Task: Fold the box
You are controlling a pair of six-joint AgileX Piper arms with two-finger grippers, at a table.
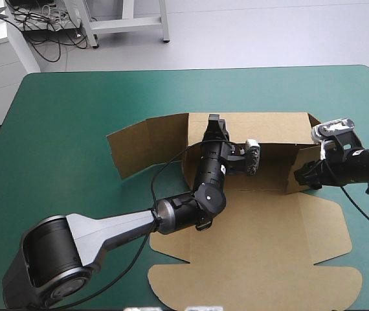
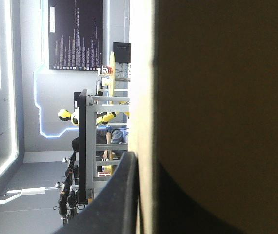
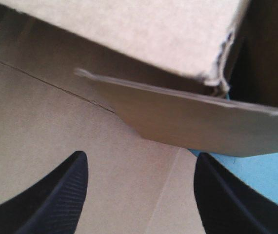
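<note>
The brown box (image 1: 249, 220) lies mid-table with its back wall (image 1: 262, 128) raised. A side flap (image 1: 142, 149) angles out at its left end, and the lid (image 1: 256, 278) lies flat toward the near edge. My left gripper (image 1: 214, 124) sits on the back wall's top edge. In the left wrist view the wall (image 2: 217, 97) stands between the black fingers (image 2: 122, 195), so the left gripper (image 2: 146, 161) is shut on the box. My right gripper (image 1: 303, 176) is at the right side wall (image 1: 303, 159). It stands open (image 3: 141, 156) over the floor (image 3: 56, 122), with a loose flap (image 3: 197, 122) just ahead.
The teal-green cover (image 1: 68, 116) stretches wide to the left of and beyond the box. A narrower strip (image 1: 366, 110) shows on the right. The lid's front edge comes close to the table's near edge.
</note>
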